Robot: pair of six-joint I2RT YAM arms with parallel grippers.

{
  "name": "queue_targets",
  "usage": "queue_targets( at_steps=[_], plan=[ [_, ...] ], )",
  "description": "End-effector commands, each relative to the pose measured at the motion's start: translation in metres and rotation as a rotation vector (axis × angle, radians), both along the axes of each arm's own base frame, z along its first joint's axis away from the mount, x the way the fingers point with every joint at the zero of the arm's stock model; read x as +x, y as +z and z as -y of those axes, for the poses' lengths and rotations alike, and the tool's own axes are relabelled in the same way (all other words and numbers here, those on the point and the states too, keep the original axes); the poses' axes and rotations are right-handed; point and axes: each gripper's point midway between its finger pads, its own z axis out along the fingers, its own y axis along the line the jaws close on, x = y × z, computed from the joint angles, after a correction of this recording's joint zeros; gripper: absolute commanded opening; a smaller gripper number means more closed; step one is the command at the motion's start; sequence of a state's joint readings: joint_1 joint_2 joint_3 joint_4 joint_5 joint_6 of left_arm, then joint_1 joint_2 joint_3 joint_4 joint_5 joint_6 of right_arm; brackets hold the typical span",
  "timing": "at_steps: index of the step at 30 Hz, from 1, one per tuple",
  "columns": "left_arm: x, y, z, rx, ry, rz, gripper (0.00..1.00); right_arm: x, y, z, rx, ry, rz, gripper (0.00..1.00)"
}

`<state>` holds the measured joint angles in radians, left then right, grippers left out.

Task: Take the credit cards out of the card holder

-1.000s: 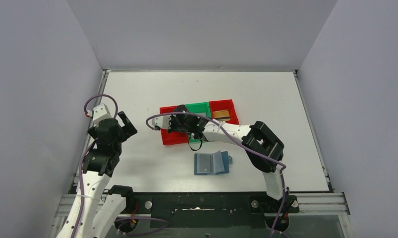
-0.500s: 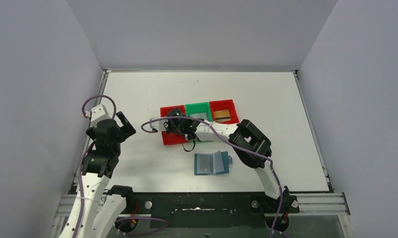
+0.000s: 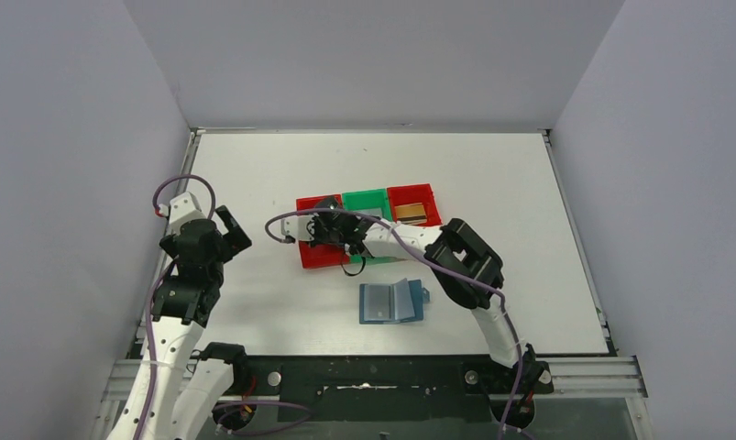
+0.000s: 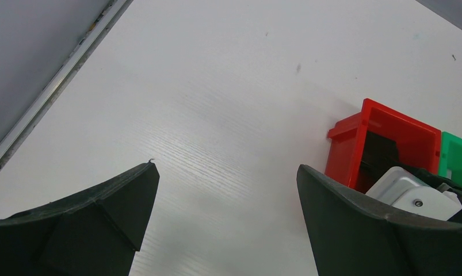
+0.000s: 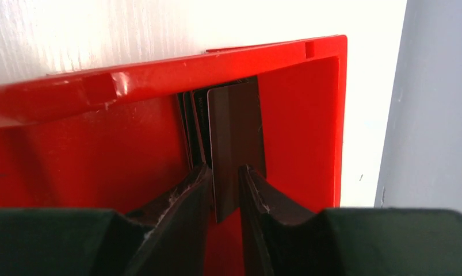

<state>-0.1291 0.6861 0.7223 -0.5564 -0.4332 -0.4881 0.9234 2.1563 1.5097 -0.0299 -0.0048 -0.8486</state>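
no readable text, number or logo in any view. closest thing: a tiny pale speck that may be print at the top edge of the dark cards (image 5: 234, 138) standing in the red bin (image 5: 130, 80), seen from the right wrist, too small and blurred to make out. card holder (image 3: 391, 302) on the tabletop (image 3: 529, 202) shows plain blue faces from the top view, too small to tell any marking.
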Motion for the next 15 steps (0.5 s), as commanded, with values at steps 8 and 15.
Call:
queue_targets(
  at_steps=[8,15],
  plan=[
    [0.009,0.013,0.002,-0.002,-0.017,0.052,0.93,0.004,0.065,-0.016,0.23,0.003,-0.015,0.34],
    [0.01,0.012,0.003,-0.002,-0.022,0.046,0.93,-0.013,0.128,-0.01,0.464,-0.026,-0.001,0.39]
  ],
)
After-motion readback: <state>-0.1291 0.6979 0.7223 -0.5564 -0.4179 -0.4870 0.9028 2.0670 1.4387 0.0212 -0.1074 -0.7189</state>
